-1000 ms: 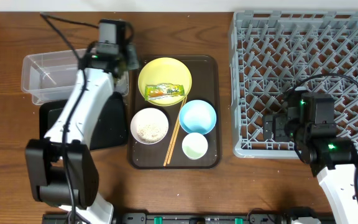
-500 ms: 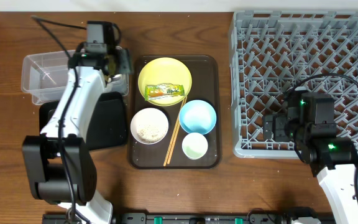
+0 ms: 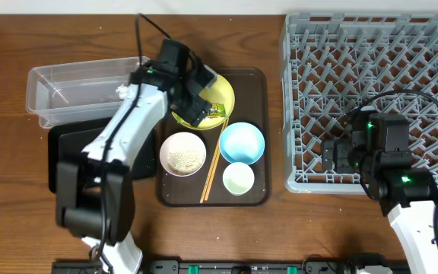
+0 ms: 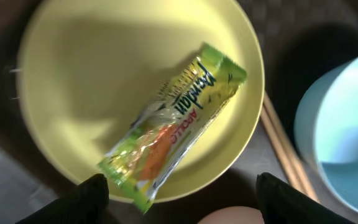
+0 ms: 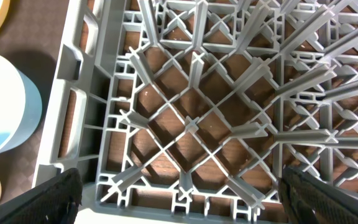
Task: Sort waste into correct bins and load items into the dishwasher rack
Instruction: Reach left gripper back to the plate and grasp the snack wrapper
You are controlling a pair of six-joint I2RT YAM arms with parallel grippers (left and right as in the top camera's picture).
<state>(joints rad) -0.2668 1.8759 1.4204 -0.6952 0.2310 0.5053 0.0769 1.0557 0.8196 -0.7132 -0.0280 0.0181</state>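
The wrapper (image 4: 173, 127), green and yellow, lies flat on the yellow plate (image 4: 92, 68), which sits in the far left corner of the brown tray (image 3: 258, 91) at the middle of the desk (image 3: 6, 221). The left gripper (image 4: 182, 202) hangs right above it, its fingers (image 4: 82, 199) spread wide with nothing between them, so the wrapper is not yet touched. In the left wrist view the wrapper's long axis runs on a slant, from beside one fingertip up and away toward the plate's far side. Most of its length lies ahead of the line joining the two tips, not between them. The pick turns on that slant, as I judge it: the wrist should turn until the fingers stand either side of the narrow width, and shift forward over the wrapper's middle, before coming down. Closing as it stands would likely catch only the near end or skid the wrapper along the smooth plate. The chopsticks (image 4: 284, 149) and blue bowl (image 4: 344, 118) lie just beside the plate, toward the tray's middle, near enough to be knocked. The right gripper (image 5: 182, 199) is well apart, spread and empty over the near left corner of the rack (image 5: 73, 93), so the left arm is plainly the nearer
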